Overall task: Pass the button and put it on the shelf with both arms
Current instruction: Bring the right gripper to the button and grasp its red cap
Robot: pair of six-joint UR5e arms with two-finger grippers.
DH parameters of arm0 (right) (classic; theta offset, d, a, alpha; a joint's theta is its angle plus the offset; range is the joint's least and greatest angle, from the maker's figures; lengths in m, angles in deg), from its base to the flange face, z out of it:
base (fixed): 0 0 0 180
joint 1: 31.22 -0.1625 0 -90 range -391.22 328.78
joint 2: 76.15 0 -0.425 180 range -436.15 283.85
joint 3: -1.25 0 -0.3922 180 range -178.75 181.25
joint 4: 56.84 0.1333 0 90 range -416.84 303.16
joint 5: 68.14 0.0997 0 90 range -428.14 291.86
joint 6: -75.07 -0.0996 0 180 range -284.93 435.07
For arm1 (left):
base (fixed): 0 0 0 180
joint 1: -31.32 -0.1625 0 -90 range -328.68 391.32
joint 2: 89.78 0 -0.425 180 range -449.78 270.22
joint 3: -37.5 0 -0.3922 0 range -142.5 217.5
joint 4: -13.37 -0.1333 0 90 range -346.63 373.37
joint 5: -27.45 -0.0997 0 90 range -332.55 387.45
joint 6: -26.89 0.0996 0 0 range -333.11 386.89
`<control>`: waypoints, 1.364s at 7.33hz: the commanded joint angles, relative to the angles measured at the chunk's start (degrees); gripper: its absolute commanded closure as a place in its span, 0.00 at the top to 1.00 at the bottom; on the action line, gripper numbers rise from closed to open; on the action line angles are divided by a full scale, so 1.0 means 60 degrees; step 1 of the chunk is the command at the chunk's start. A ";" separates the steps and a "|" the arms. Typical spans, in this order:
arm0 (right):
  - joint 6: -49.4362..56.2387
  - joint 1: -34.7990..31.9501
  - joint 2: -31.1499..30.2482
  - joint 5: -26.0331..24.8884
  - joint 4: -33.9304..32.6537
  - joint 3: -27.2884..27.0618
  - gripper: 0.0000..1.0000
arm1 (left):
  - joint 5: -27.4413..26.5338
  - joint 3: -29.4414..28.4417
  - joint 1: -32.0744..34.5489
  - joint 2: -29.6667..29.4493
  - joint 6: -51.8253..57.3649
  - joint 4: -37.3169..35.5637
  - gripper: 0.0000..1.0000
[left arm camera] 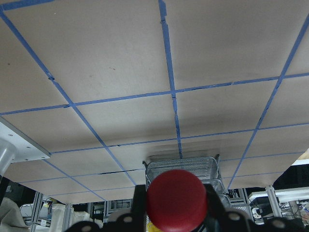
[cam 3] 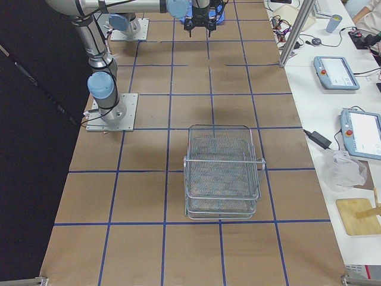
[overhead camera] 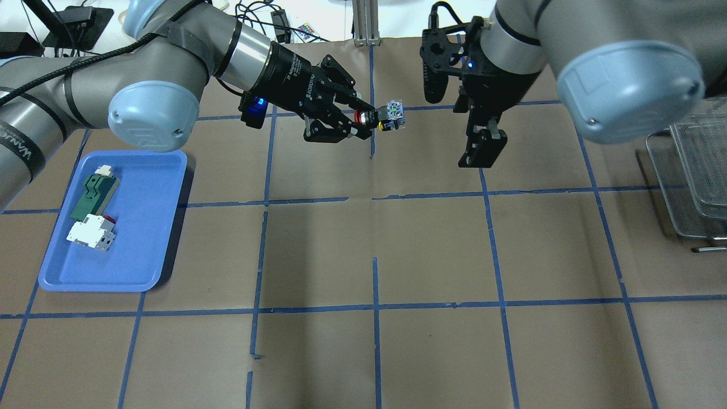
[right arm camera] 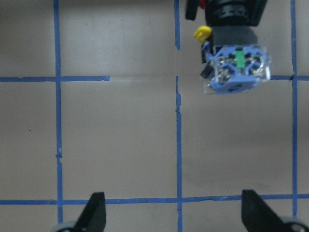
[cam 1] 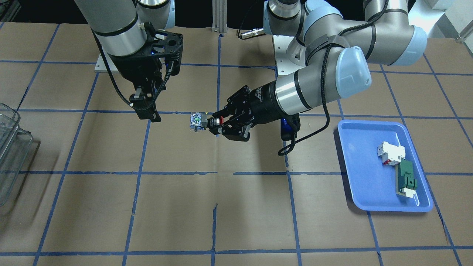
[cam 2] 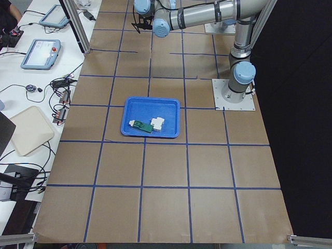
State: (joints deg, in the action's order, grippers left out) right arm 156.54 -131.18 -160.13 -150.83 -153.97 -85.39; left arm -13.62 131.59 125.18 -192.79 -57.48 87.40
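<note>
Button (cam 1: 197,122) hangs in mid-air, clamped at its capped end by the left gripper (cam 1: 213,123), blue base pointing at the right gripper (overhead camera: 481,152), which is near, spread wide and empty. Only the right-side view shows the whole shelf (cam 3: 223,173), well apart.

Blue tray (overhead camera: 142,227) with white breaker block (overhead camera: 88,234) beside green part (overhead camera: 93,196)

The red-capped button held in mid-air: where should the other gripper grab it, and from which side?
Probably on the button, by its blue-silver block base, which juts free past the left gripper clamped near the red cap. The open right gripper should come from its own side, closing across the block's flat faces.
</note>
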 commanded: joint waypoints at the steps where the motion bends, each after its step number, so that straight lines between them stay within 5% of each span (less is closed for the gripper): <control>1: -0.0027 -0.0800 0.1147 -0.0034 0.0075 0.1575 1.00 | 0.0020 0.0006 0.0001 0.0002 0.0000 -0.0006 0.00; 6: -0.1357 -0.0846 0.1092 0.0099 0.0779 0.1447 1.00 | 0.0079 0.0006 0.0001 0.0016 0.0000 -0.0006 0.00; 7: -0.1593 -0.0846 0.1106 0.0084 -0.0106 0.1447 1.00 | 0.0079 0.0021 0.0001 0.0016 0.0000 -0.0006 0.00; 10: -0.2063 -0.0904 0.1150 0.0084 -0.0466 0.0922 1.00 | 0.0079 0.0036 0.0001 0.0031 0.0000 -0.0020 0.00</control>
State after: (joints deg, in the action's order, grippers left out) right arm 145.32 -136.52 -153.23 -150.37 -156.06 -78.16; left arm -13.15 131.78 125.19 -192.64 -57.48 87.35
